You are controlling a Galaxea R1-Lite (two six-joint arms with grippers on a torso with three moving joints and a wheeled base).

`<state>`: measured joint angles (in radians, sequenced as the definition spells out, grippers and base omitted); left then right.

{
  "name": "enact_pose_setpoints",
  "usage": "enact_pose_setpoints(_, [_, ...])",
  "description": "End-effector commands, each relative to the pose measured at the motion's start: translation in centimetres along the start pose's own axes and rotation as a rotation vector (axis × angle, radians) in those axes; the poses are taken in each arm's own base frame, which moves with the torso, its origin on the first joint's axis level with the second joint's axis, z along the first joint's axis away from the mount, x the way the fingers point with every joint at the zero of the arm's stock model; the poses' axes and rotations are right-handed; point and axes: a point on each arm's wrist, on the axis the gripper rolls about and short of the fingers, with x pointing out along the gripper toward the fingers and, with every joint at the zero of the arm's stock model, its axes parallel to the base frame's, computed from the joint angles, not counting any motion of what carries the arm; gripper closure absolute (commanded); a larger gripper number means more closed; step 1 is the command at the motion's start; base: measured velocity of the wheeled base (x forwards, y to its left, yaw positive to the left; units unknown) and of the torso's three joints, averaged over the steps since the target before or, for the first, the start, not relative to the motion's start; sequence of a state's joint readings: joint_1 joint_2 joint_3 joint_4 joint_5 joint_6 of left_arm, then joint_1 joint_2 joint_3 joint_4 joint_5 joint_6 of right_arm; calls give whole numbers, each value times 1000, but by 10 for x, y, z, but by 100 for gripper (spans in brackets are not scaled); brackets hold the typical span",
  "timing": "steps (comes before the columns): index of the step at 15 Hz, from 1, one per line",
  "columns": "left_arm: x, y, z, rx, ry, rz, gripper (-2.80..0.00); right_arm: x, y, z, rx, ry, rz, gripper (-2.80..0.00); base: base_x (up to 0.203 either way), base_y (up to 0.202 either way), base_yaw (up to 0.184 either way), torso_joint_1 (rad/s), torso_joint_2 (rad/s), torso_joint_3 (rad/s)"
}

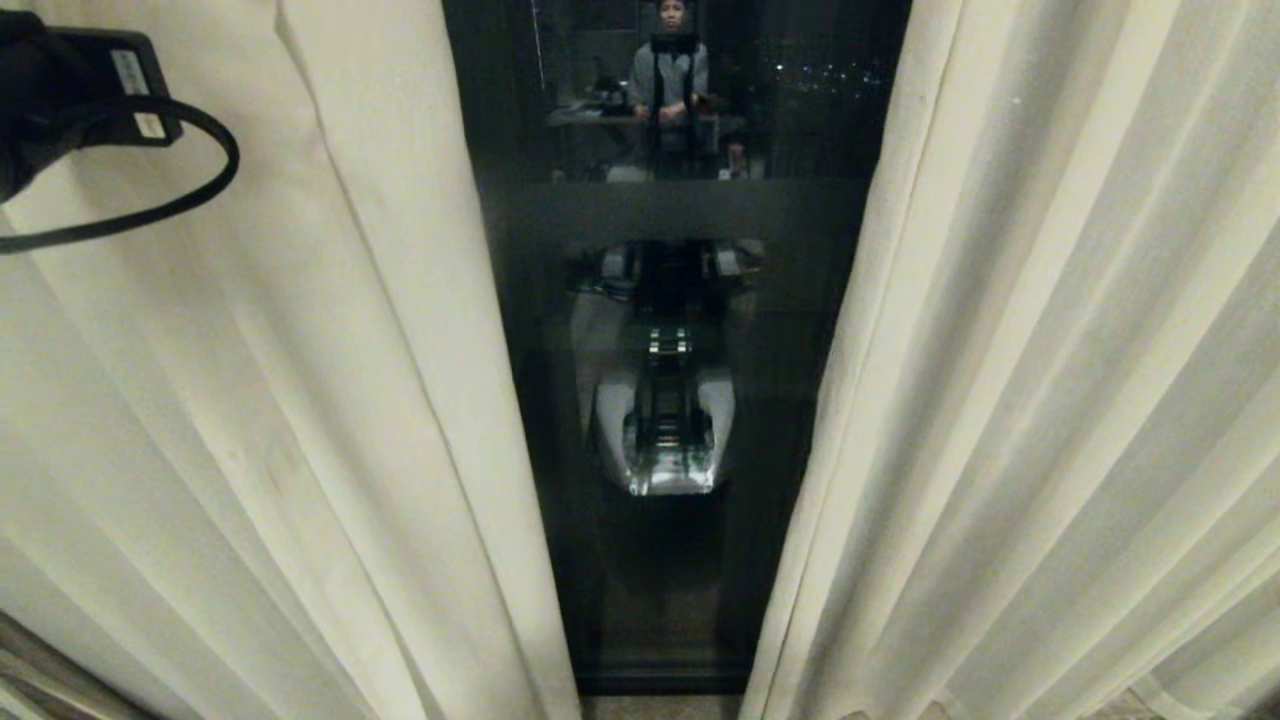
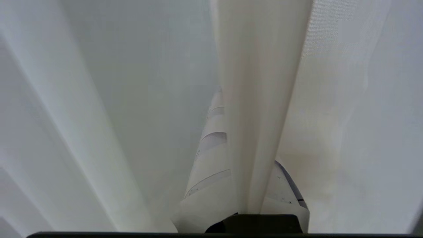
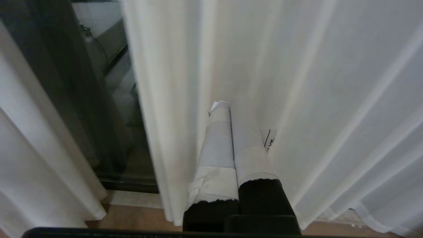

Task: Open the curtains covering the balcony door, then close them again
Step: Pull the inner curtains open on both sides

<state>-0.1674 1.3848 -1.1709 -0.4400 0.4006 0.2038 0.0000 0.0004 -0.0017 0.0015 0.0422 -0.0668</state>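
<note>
The curtains hang as two cream panels, the left panel (image 1: 300, 400) and the right panel (image 1: 1050, 400), with a gap between them. Through the gap shows the balcony door (image 1: 800, 350), dark glass with a frosted band (image 1: 680, 210). My left arm's black wrist (image 1: 70, 90) sits at the upper left, against the left panel. In the left wrist view my left gripper (image 2: 243, 125) is shut on a vertical fold of the curtain (image 2: 257, 82), its taped fingers (image 2: 208, 165) on either side. My right gripper (image 3: 231, 115) hangs shut and empty in front of the right panel (image 3: 330, 82).
The glass reflects my own body (image 1: 665, 420) and a person (image 1: 668, 80) behind me. The door's dark bottom frame (image 1: 660, 680) meets a pale sill (image 3: 132, 198) and brown floor (image 3: 132, 218). The curtain hems (image 3: 370, 218) hang just above the floor.
</note>
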Motion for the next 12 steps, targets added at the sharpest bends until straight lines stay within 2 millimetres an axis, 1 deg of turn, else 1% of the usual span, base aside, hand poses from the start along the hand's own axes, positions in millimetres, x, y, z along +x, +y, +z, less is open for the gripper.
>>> enact_pose_setpoints(1, [-1, 1, 0, 0, 0, 3, 0, 0, 0, 0, -1, 1, 1, 0, 0, 194, 1, 6, 6, -1])
enact_pose_setpoints(12, [-7, 3, -3, 2, 7, 6, 0, 0, 0, 0, -1, 1, 1, 0, 0, 189, 2, 3, 3, 1])
